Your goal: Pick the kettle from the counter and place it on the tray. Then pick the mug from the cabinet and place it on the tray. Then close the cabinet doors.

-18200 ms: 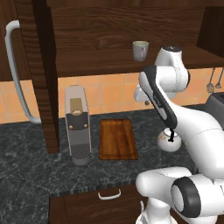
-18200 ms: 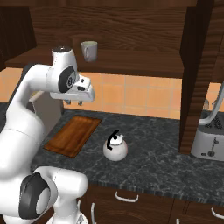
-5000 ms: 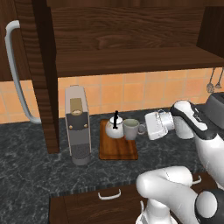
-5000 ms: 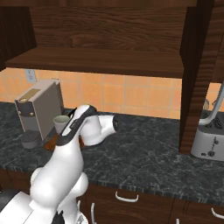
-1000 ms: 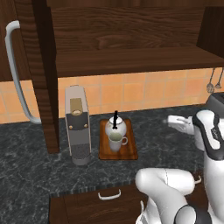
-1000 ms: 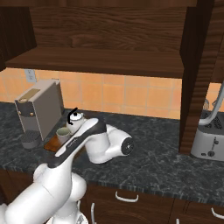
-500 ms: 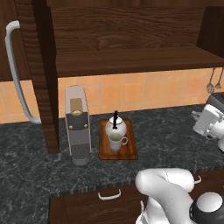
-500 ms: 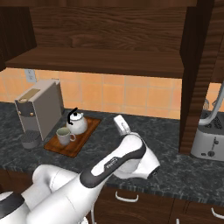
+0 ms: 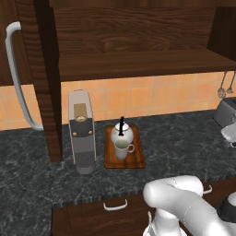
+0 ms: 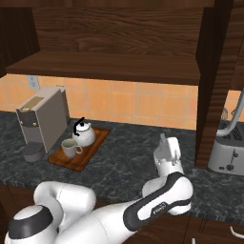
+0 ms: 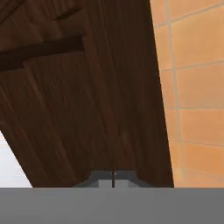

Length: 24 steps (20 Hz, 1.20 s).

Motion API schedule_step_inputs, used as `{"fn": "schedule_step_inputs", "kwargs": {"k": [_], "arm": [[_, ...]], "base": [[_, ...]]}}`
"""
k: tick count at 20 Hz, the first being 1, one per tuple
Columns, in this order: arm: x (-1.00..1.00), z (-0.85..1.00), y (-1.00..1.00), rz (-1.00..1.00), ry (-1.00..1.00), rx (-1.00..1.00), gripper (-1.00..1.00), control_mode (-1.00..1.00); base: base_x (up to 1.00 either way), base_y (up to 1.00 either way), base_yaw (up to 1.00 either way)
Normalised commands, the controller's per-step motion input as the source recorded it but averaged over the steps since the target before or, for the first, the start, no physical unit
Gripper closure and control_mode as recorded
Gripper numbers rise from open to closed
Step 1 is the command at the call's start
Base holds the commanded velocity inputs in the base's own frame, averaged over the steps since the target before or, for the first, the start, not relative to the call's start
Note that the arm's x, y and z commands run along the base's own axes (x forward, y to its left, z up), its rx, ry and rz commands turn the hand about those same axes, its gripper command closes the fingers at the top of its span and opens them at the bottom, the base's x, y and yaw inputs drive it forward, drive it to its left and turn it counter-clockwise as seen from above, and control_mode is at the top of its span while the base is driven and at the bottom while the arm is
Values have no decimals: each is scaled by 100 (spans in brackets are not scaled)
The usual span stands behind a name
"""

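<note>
We see the cabinet (image 9: pixel 138 41) and its cabinet doors (image 10: pixel 220 71) in dark, matt wood grain, one with a smooth silver metal handle (image 9: pixel 16 78). The counter (image 9: pixel 184 143) looks like polished dark marbled stone, and the tray (image 9: pixel 133 159) is reddish-brown wood. The kettle (image 9: pixel 121 134) and mug (image 9: pixel 122 149) appear smooth glazed ceramic, against glossy orange tiles (image 9: pixel 156 97).

At the earliest moment the kettle (image 9: pixel 121 134) stood on the worktop (image 9: pixel 184 143) right of the tray (image 9: pixel 137 159); it now sits at the tray's back edge. The mug (image 9: pixel 122 149), then on the cabinet shelf (image 9: pixel 138 64), now stands on the tray just in front of the kettle. The gripper (image 11: pixel 113 179) has swung away from the tray toward the right-hand cabinet door (image 10: pixel 220 81), and its jaws, spread a second ago, are now pressed together.
</note>
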Motion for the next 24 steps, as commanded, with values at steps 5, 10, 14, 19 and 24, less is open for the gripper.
{"fn": "schedule_step_inputs", "kwargs": {"k": [5, 10, 14, 19, 24], "arm": [[-33, 15, -100, -7, -31, 45, 100, -100], [-4, 1, -37, -5, -2, 6, 100, -100], [-8, 6, -53, 0, -8, 6, 100, -100], [0, 42, -85, 0, -11, 21, 100, -100], [0, 14, -65, 0, -14, 11, 100, -100]], "base": [[0, 0, 0], [0, 0, 0], [0, 0, 0], [0, 0, 0], [0, 0, 0]]}}
